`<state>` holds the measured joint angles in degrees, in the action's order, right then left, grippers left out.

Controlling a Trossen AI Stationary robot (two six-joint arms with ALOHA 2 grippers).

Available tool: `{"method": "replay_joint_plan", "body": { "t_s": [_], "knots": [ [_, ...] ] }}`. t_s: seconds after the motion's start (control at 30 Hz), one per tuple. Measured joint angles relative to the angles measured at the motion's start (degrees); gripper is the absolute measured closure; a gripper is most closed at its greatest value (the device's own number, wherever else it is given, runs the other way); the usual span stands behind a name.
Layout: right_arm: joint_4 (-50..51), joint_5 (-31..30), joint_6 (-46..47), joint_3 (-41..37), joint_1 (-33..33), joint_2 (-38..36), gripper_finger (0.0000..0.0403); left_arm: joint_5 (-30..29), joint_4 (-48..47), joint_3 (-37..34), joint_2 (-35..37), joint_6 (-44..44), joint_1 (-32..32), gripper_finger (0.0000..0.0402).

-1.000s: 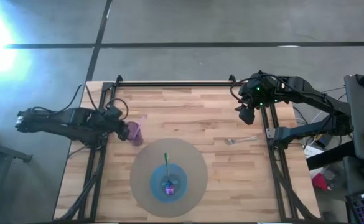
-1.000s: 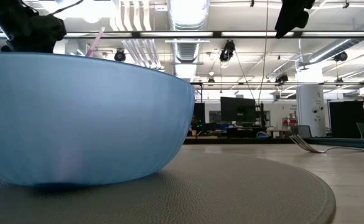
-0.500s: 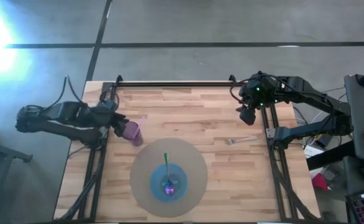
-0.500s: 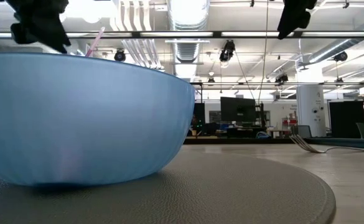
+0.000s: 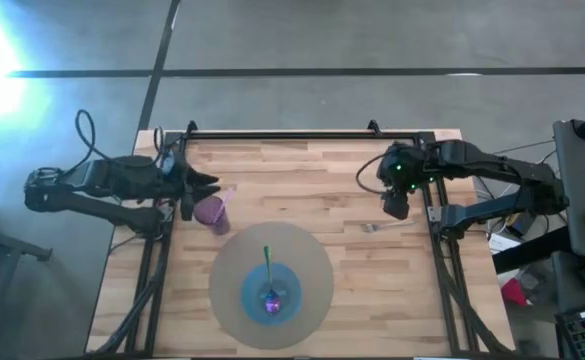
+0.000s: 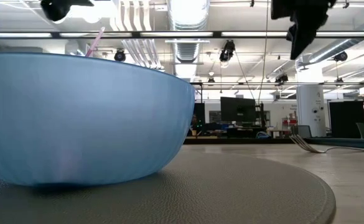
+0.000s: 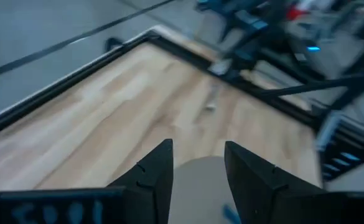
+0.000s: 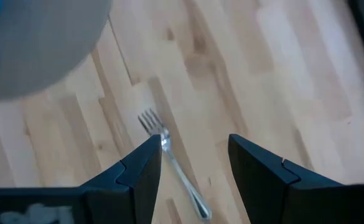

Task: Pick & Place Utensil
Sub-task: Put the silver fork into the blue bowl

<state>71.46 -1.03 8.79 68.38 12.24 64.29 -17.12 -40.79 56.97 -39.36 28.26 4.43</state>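
A metal fork [image 5: 387, 225] lies flat on the wooden table near its right edge, and shows too in the right wrist view [image 8: 169, 158] and the low view [image 6: 306, 144]. My right gripper [image 5: 397, 203] hovers open just on the far side of it, fingers well above the table, touching nothing. A blue bowl [image 5: 270, 295] stands on a round grey mat [image 5: 227, 270]. A green-handled spoon [image 5: 267, 262] rests in the bowl, its handle over the far rim. My left gripper [image 5: 197, 184] is open in the air [image 7: 197, 162] beside a purple cup [image 5: 212, 211].
The purple cup holds a pink straw [image 6: 94, 42] and stands left of the mat's far edge. Black rails [image 5: 434, 215] run along the table's left, right and far edges. Bare wood lies between the fork and the mat.
My right gripper has moved toward the near edge and come down toward the fork. My left gripper has risen from beside the purple cup and shifted slightly toward the far edge. The cup, bowl, spoon and fork have stayed put.
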Motion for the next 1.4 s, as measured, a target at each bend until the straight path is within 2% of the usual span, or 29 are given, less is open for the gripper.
{"method": "replay_joint_plan", "body": {
  "t_s": [0.2, 0.47, 0.83, 1.17, 1.4],
  "knots": [
    [-1.1, 0.0, -2.9, -6.8, -1.5, 0.0, 0.022, 5.9, 5.7, 0.0, -2.4, -3.4, 2.1, 0.0266],
    [-3.7, 0.1, -5.9, -13.4, -1.6, 0.0, 0.022, 6.0, 10.2, 0.0, -7.0, -5.8, 7.9, 0.0266],
    [-7.8, 1.6, -6.2, -17.3, -1.9, 1.4, 0.022, 5.8, 13.5, 0.0, -14.3, -7.8, 15.8, 0.0266],
    [-8.2, 1.7, -7.8, -19.7, -4.0, 9.7, 0.022, 5.7, 16.8, 0.0, -21.5, -7.4, 20.3, 0.0266],
    [-10.5, 1.5, -9.4, -19.6, -5.7, 15.9, 0.022, 5.7, 16.8, 0.0, -22.3, -7.2, 21.2, 0.0266]
  ]
}}
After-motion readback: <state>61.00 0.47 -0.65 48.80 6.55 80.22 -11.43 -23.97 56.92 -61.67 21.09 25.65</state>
